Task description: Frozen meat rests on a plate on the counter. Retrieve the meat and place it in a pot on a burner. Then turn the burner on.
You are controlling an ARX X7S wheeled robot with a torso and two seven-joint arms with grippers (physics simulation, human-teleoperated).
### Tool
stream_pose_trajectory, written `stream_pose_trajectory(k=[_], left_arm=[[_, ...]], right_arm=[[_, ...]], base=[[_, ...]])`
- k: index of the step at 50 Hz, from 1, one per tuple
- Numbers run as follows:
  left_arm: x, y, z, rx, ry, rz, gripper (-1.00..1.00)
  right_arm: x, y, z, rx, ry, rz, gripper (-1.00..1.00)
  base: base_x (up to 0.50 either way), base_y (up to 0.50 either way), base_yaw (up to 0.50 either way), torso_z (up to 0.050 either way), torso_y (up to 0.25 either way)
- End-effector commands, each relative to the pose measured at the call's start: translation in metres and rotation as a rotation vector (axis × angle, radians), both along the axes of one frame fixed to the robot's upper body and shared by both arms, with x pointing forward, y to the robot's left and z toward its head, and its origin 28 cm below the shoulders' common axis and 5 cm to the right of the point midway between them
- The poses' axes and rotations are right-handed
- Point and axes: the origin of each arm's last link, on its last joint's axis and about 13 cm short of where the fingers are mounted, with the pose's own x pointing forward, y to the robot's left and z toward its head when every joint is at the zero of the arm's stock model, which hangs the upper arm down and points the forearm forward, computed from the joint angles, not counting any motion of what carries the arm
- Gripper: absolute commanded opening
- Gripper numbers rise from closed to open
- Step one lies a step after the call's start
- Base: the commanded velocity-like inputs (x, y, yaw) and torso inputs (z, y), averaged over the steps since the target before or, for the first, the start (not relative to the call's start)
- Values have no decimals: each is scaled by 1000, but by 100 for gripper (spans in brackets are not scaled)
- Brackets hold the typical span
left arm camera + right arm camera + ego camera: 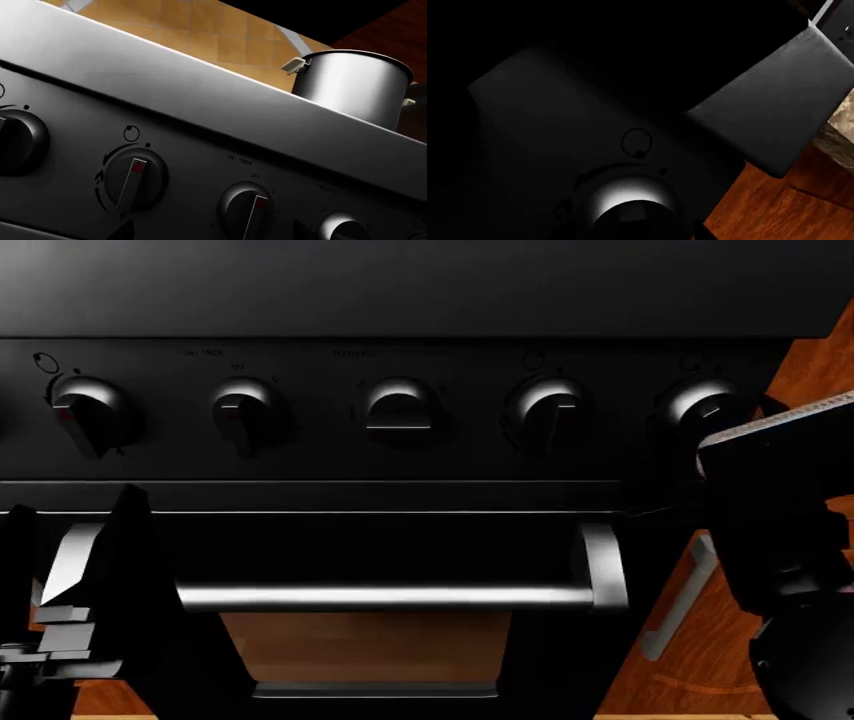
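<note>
Pot [353, 85]: grey metal with bright sheen, cream side handles [294, 64]. Stove control panel [400, 410]: black in head view, grey in left wrist view. Knobs [243, 410]: black, red markers. Oven handle [387, 596]: silver. Wall tiles [200, 35]: orange-tan squares. Cabinets [774, 210]: reddish wood grain. Table [842, 125]: beige-brown speckle.
</note>
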Motion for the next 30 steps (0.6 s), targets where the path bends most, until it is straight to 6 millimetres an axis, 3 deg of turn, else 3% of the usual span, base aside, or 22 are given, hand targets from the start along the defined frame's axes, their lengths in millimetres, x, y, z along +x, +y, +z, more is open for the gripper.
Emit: stream_pose_trajectory(k=[1, 17, 30], left_arm=[[0, 0, 0, 0, -1, 0, 100], [0, 0, 0, -2, -1, -1, 100], [0, 0, 1, -3, -5, -3, 100]], right_arm=[[14, -13, 39, -81, -192, -28, -100], [7, -10, 51, -260, -287, -26, -100], [2, -10, 57, -265, -302, -28, -100]], base=[[21, 5, 18, 0, 0], [20, 5, 19, 3, 0], [16, 5, 17, 3, 0]])
